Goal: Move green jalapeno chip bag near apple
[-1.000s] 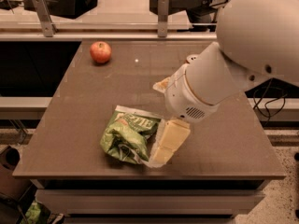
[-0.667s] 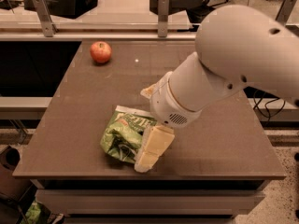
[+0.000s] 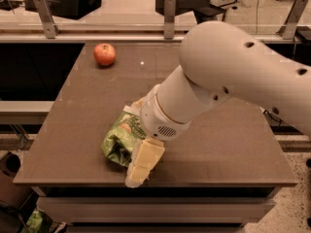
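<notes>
We are at the grasping step. Our hand (image 3: 142, 163) is down at the front part of the counter (image 3: 233, 149), against the right-hand side of the green jalapeno chip bag (image 3: 118, 141) as the camera sees it. The bulky white arm (image 3: 233, 72) covers the bag's upper right portion. Two cream-coloured parts of the hand show, a small one at the bag's top edge and one reaching past the bag toward the counter's front edge. The rest is hidden behind the arm, but the hand is apart, not together or clamped on the bag.

The bag lies crumpled near the front edge, a little left of centre. We judge that it rests on the surface and is not lifted, though its underside is out of sight. The apple (image 3: 104, 54) sits toward the far left corner, well apart from the bag, with bare counter between them. So the carrying part of the task is, in our judgement, not yet done.

The next move calls for a firm hold on the foil, which looks slippery and easy to crush. After that we need a lift just clear of the surface and a travel toward the far left. The bag should come down just beside the apple without nudging it, since a round apple would likely roll
</notes>
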Controlling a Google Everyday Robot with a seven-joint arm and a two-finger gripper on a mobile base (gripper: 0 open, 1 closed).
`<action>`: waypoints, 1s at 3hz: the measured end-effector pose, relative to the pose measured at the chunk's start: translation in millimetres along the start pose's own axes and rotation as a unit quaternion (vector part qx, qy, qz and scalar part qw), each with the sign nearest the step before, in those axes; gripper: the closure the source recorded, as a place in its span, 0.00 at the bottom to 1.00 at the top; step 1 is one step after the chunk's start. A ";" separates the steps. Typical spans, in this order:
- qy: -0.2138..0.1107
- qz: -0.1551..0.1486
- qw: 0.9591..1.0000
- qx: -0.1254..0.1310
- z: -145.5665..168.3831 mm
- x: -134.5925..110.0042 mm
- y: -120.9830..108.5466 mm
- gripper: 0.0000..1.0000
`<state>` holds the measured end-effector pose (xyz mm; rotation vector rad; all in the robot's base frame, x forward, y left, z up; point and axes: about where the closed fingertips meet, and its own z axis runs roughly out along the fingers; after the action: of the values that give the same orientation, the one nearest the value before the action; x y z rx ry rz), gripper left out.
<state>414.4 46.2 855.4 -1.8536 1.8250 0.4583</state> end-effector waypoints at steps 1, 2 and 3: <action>0.004 -0.002 1.000 -0.008 9.6 -4.7 2.3 0.00; 0.012 -0.002 1.000 -0.009 16.9 -7.2 2.2 0.19; 0.012 -0.004 1.000 -0.009 16.5 -8.3 2.9 0.42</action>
<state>412.8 62.4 846.1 -1.8854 1.8351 0.4516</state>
